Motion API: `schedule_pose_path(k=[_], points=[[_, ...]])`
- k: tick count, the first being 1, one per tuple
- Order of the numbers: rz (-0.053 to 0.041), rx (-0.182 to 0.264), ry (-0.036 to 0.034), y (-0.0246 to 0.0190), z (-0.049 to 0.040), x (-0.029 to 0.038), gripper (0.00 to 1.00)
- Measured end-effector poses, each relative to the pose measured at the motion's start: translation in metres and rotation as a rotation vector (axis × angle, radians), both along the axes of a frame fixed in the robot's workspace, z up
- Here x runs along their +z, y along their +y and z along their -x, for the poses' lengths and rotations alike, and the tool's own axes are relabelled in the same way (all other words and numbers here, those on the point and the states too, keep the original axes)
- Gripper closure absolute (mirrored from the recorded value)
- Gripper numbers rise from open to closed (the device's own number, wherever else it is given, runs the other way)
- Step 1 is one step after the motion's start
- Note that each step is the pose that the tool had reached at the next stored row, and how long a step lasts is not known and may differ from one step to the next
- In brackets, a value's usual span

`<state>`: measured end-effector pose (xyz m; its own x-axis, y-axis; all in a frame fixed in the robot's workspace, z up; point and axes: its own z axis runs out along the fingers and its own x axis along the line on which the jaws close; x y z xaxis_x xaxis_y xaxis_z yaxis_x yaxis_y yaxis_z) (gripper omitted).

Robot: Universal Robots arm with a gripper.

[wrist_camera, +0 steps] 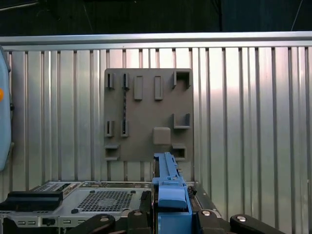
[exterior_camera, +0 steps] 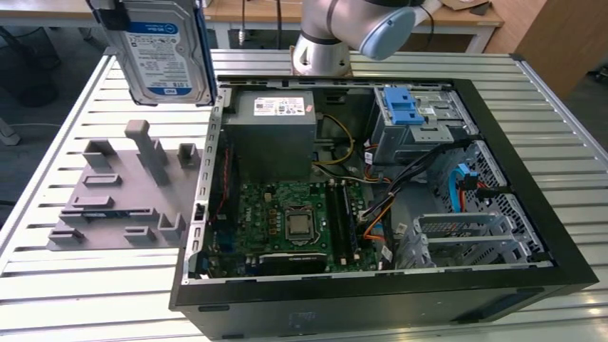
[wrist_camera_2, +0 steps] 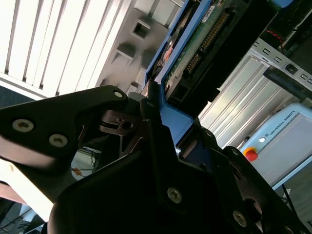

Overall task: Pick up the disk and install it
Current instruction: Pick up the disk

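Starting at the exterior view's left, the grey holder plate (exterior_camera: 114, 196) lies flat on the slatted metal table (exterior_camera: 85, 285), a thin dark memory stick in one pair of its slots. Above its far end I've got the disk (exterior_camera: 161, 50) up in the air, standing upright, white-and-blue label facing the camera, blue frame running down its side. My gripper (wrist_camera: 170, 213) is clamped tight on that blue frame: in the first wrist view the frame's edge sits squeezed between my dark fingers (wrist_camera: 141, 212), with the plate and table far below, and in the second wrist view the disk's green underside stretches away from my grip. So the disk is outside the computer case (exterior_camera: 532, 235), just beside its far-left corner. Moving right, the open case lies on its side, the grey power supply box (exterior_camera: 275, 117) at the back, the green circuit board (exterior_camera: 295, 221) in front of it. Further right sits the metal drive cage (exterior_camera: 423, 132) with blue latches. Behind the case my arm (exterior_camera: 357, 28) rises from the table.
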<state>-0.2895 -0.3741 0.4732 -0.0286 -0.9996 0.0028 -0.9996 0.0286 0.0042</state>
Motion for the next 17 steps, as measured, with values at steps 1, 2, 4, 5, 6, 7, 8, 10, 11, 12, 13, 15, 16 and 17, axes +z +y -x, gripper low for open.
schedule_pose_path(k=[1, 2, 4, 5, 6, 7, 8, 10, 11, 12, 13, 15, 16, 17], points=[[0.0000, 0.000, 0.0003, -0.0011, -0.0029, 0.0000, 0.64], [0.0000, 0.000, 0.0006, -0.0021, -0.0056, 0.0000, 0.64], [0.0001, 0.000, 0.0013, -0.0040, -0.0109, 0.0001, 0.64], [0.0001, 0.000, 0.0016, -0.0050, -0.0136, 0.0000, 0.64], [0.0000, 0.000, 0.0019, -0.0060, -0.0163, 0.0000, 0.64], [0.0000, 0.000, 0.0022, -0.0070, -0.0191, 0.0000, 0.64], [0.0001, 0.000, 0.0025, -0.0080, -0.0221, 0.0000, 0.64], [0.0001, 0.000, 0.0030, -0.0091, -0.0264, 0.0000, 0.64], [0.0001, 0.000, 0.0031, -0.0091, -0.0269, 0.0000, 0.64], [-0.0003, 0.000, 0.0031, -0.0091, -0.0269, 0.0000, 0.64], [-0.0020, 0.000, 0.0032, -0.0092, -0.0269, 0.0001, 0.64], [-0.0047, 0.000, -0.0001, -0.0093, -0.0269, 0.0000, 0.64], [-0.0052, 0.000, -0.0028, -0.0094, -0.0270, 0.0000, 0.64], [-0.0053, 0.000, -0.0041, -0.0095, -0.0270, 0.0001, 0.64]])
